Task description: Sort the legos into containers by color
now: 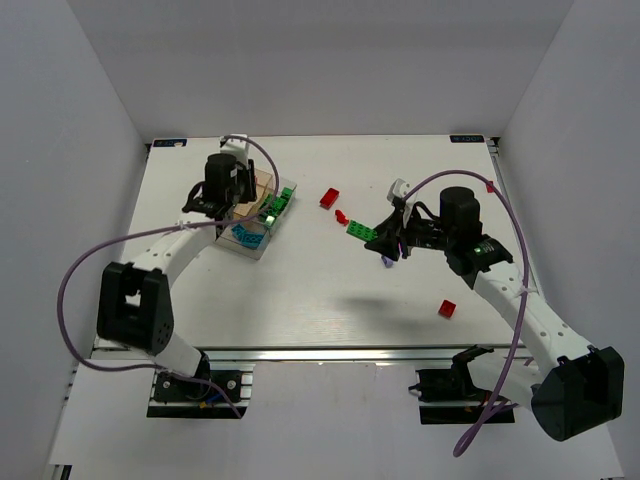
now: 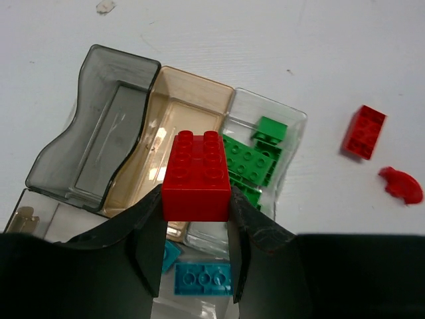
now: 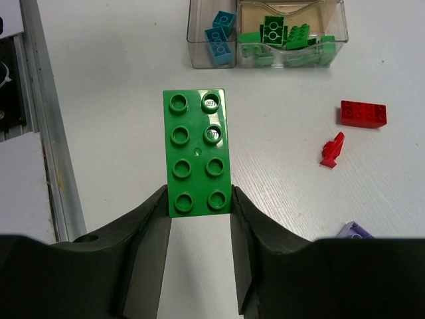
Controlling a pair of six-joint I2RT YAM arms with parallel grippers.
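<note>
The clear tray [image 2: 99, 153] lies under the left gripper [image 2: 196, 203], which is clamped on one held red brick [image 2: 197, 174] over the brownish compartment. The right gripper [image 3: 198, 203] pinches one green eight-stud brick [image 3: 196, 146]. Ahead of it lie one loose red brick [image 3: 362, 113] and one red scrap [image 3: 331, 150]. One purple brick [image 3: 352, 230] sits beside its finger, and two cyan bricks [image 3: 220, 36] lie in the tray.

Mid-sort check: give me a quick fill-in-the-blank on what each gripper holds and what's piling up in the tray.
The left gripper is shut on a studded plastic brick coloured ____.
The right gripper is shut on a long studded plastic piece coloured ____.
In the clear plastic compartment tray, the biggest pile of bricks is ____.
Missing words: red; green; green.
</note>
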